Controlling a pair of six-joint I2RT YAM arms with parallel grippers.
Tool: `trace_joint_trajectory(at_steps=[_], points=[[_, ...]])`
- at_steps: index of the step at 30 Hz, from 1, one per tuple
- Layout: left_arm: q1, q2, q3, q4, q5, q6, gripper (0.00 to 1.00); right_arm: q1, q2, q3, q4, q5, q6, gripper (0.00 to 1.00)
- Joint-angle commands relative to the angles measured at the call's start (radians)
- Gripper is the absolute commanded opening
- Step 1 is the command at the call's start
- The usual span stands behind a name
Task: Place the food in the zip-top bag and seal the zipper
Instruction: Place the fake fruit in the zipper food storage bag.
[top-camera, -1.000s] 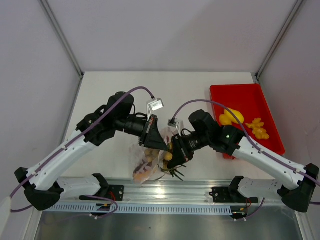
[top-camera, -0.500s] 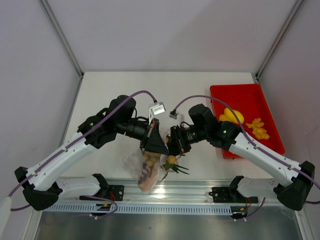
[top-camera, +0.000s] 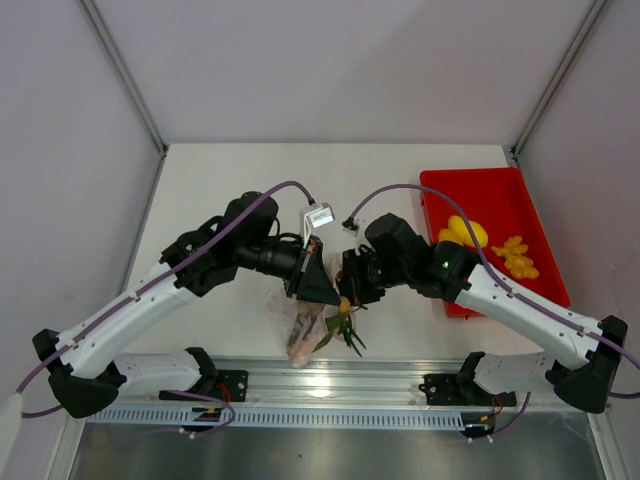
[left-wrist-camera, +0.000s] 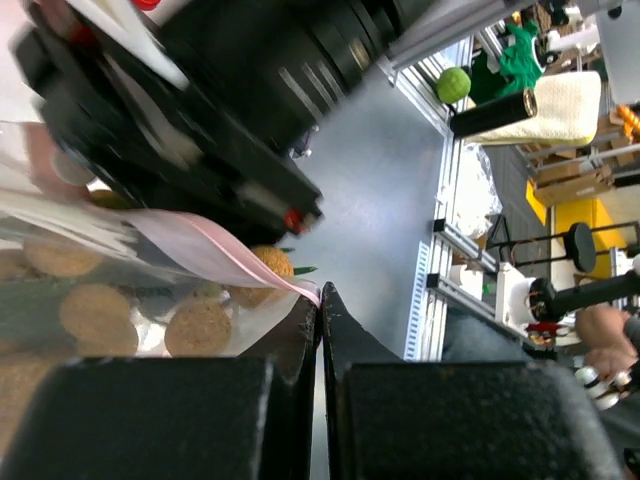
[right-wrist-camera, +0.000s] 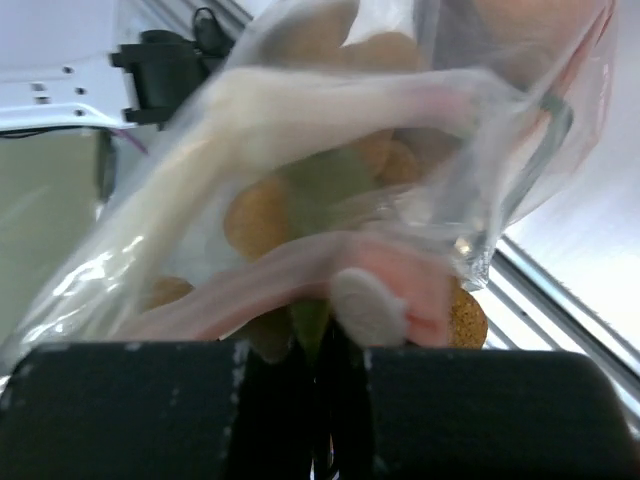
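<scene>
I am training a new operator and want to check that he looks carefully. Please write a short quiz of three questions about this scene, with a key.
1. True or false: the tray is empty.
2. Where is the bag? A: lying in the tray. B: gripped by the left jaws and the right jaws. C: flat at the far edge of the table.
3. Fill in: the strip pinched at the left jaws is ___ in colour.

Key:
1. False. Yellow food lies in it.
2. B
3. Pink
</scene>
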Motion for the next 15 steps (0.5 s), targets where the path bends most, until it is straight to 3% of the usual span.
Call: trace_joint_trajectory(at_steps=[1,5,11,13,15], points=[[-0.014,-0.002,0.024,0.093,-0.005,-0.098,0.00,0.080,0.007,0.049,-0.067,0.268,-0.020,0.00],[-0.018,0.002,-0.019,0.270,0.127,-0.221,0.01,0.109,0.004,-0.011,0.050,0.296,0.052,0.00],[-0.021,0.002,-0.012,0.297,0.139,-0.235,0.01,0.172,-0.014,-0.101,0.211,0.377,0.156,0.00],[-0.021,-0.001,-0.010,0.259,0.110,-0.221,0.01,0.174,-0.023,-0.102,0.202,0.363,0.144,0.05],[-0.021,-0.002,-0.006,0.222,0.087,-0.186,0.01,0.175,-0.048,-0.082,0.168,0.380,0.130,0.18]])
